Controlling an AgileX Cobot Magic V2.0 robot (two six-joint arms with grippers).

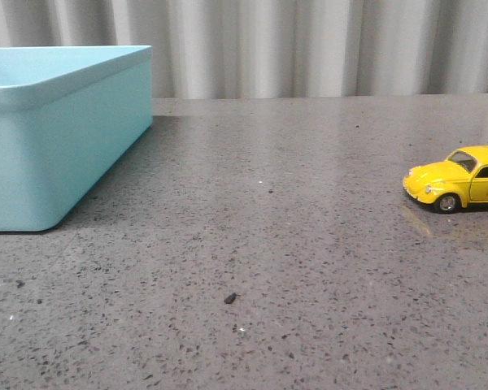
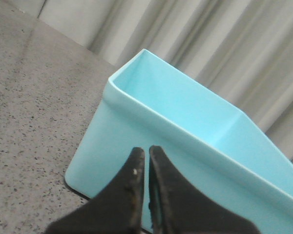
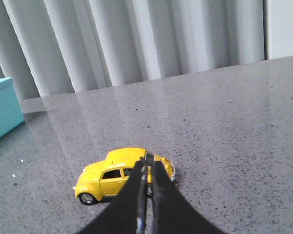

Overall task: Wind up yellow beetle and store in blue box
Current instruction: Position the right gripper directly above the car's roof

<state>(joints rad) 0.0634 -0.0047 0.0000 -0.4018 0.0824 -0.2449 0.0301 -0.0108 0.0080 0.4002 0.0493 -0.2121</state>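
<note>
The yellow beetle (image 1: 459,179) stands on its wheels on the grey table at the right edge of the front view, partly cut off. It also shows in the right wrist view (image 3: 115,175), side on. My right gripper (image 3: 149,165) is shut and empty, held on the near side of the car, its tips in front of the car's rear half. The blue box (image 1: 57,130) stands at the far left. In the left wrist view the box (image 2: 185,122) is empty inside. My left gripper (image 2: 147,151) is shut and empty, near the box's outer wall. Neither gripper shows in the front view.
A grey speckled table (image 1: 268,244) runs back to pale pleated curtains (image 1: 309,41). A small dark speck (image 1: 229,298) lies on the table near the front. A corner of the blue box (image 3: 2,107) shows in the right wrist view.
</note>
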